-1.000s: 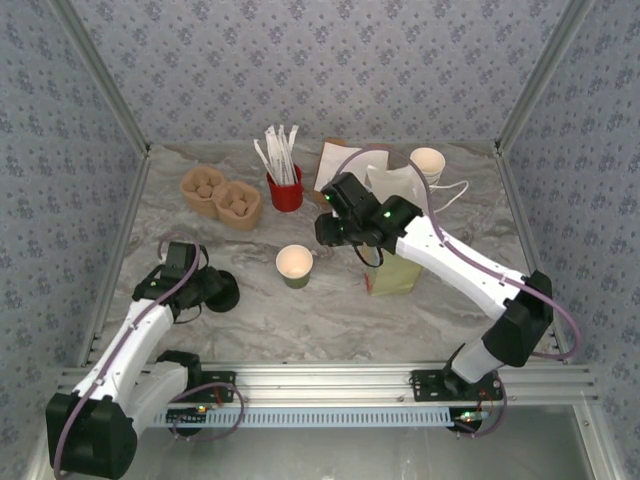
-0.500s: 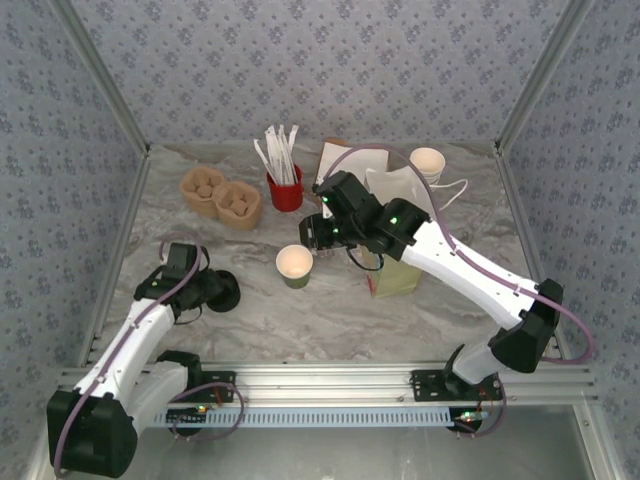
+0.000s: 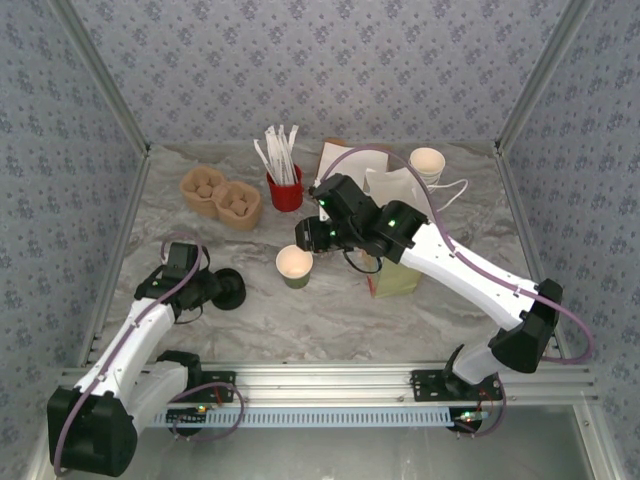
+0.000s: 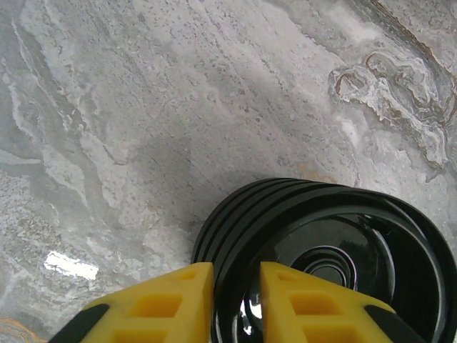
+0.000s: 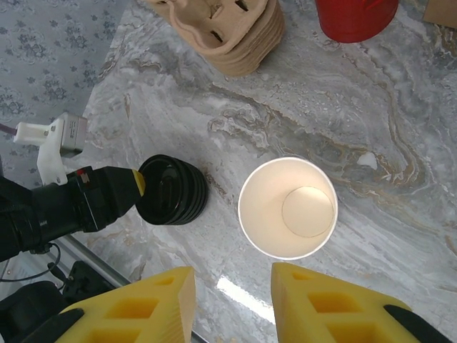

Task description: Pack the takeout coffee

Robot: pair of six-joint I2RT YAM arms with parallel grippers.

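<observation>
Two roles show: the left gripper (image 4: pixel 235 279) clamps the black lids (image 4: pixel 328 243) by the rim, presumably for capping. The right gripper (image 5: pixel 230 286) hangs spread over the paper cup (image 5: pixel 288 207), likely to steady it.

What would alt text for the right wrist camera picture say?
An empty paper cup stands on the marble table, just ahead of the open right gripper. Left of it, the left gripper pinches a stack of black lids.

- Two paper cups: one olive-green cup (image 3: pixel 294 265) just in front of the red holder (image 3: pixel 285 190), one pale cup (image 3: pixel 427 163) well to its right.
- One red holder, with several white sticks (image 3: pixel 277 150).
- One stack of black lids (image 3: pixel 228 288), front-left of it.
- One stack of pulp cup trays (image 3: pixel 221 196), left of it.
- One paper bag (image 3: pixel 400 280), right of it.
</observation>
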